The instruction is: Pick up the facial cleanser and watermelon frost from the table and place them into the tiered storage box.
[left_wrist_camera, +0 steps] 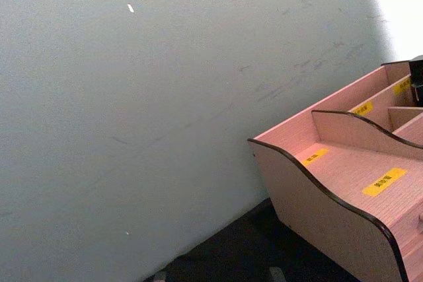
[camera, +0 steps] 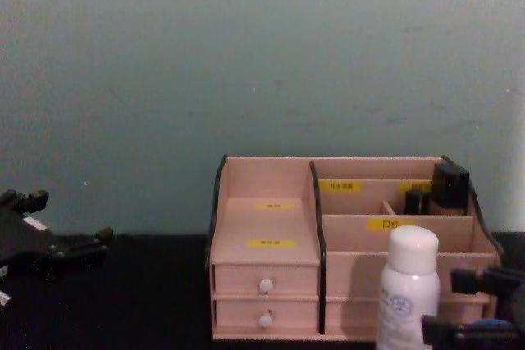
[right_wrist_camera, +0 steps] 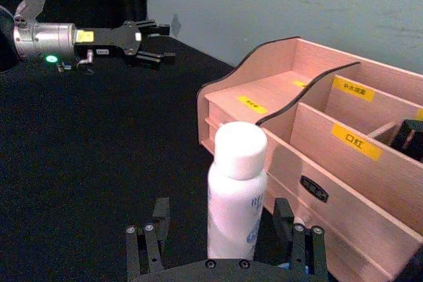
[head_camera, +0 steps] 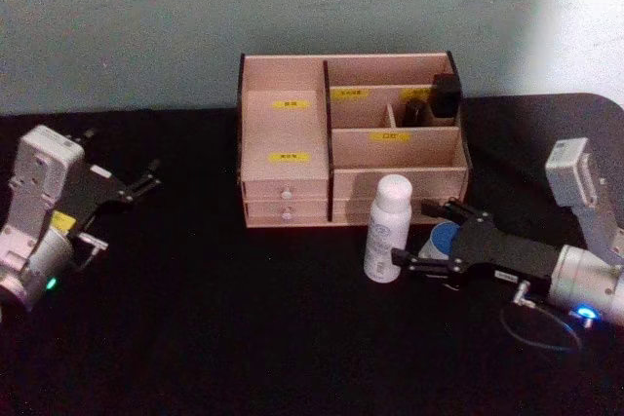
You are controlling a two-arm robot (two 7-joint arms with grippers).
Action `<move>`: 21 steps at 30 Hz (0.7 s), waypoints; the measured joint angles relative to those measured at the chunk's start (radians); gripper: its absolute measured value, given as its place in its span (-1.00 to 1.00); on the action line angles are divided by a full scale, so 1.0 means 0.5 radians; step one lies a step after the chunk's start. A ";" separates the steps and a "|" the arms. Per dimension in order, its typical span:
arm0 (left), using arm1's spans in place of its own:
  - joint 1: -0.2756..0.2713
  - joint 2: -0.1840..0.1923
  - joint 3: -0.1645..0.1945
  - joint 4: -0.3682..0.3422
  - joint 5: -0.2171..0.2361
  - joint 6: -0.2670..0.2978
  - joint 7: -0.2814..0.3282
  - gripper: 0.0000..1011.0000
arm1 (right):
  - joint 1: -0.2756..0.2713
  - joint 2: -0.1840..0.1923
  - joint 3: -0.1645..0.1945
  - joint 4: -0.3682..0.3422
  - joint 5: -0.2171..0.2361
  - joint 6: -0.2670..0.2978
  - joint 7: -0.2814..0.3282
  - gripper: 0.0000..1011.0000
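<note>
Right claw (head_camera: 414, 232) released, one finger over the small blue-lidded jar (head_camera: 445, 237) on the bench (head_camera: 224, 338) just beside the white bottle (head_camera: 386, 229), both before the storage box (head_camera: 283, 73); jar looks light, rigid, slick, so pinch its sides low; left claw (head_camera: 136, 185) released, parked left.

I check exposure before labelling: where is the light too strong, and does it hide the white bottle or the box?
Head view: a bright patch washes out the wall at upper right; the white bottle, the box and the open right gripper beside the bottle show clearly. Left wrist view: the wall burns white past the box. Chest view: no glare on the bottle.
</note>
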 joint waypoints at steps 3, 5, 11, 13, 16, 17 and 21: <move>0.000 0.000 0.000 0.000 0.000 0.000 0.000 0.98 | 0.047 -0.036 -0.025 0.056 -0.001 0.001 0.013 0.98; 0.000 0.000 0.000 0.000 0.000 0.000 0.000 0.98 | 0.076 -0.064 -0.040 0.094 -0.001 0.001 0.014 0.98; 0.000 0.000 0.000 0.000 0.000 0.000 0.000 0.98 | 0.145 -0.140 -0.074 0.194 -0.008 -0.003 0.009 0.98; 0.000 0.000 0.000 0.000 0.000 0.000 0.000 0.98 | 0.159 -0.155 -0.081 0.214 -0.010 -0.004 0.008 0.98; 0.000 0.000 0.000 0.000 0.000 0.000 0.000 0.98 | 0.180 -0.176 -0.093 0.244 -0.012 -0.005 0.008 0.98; 0.000 0.000 0.000 0.000 0.000 0.000 0.000 0.98 | 0.190 -0.185 -0.097 0.257 -0.012 -0.005 0.010 0.98; 0.000 0.000 0.000 0.000 0.000 0.000 0.000 0.98 | 0.204 -0.197 -0.102 0.279 -0.006 0.006 0.012 0.98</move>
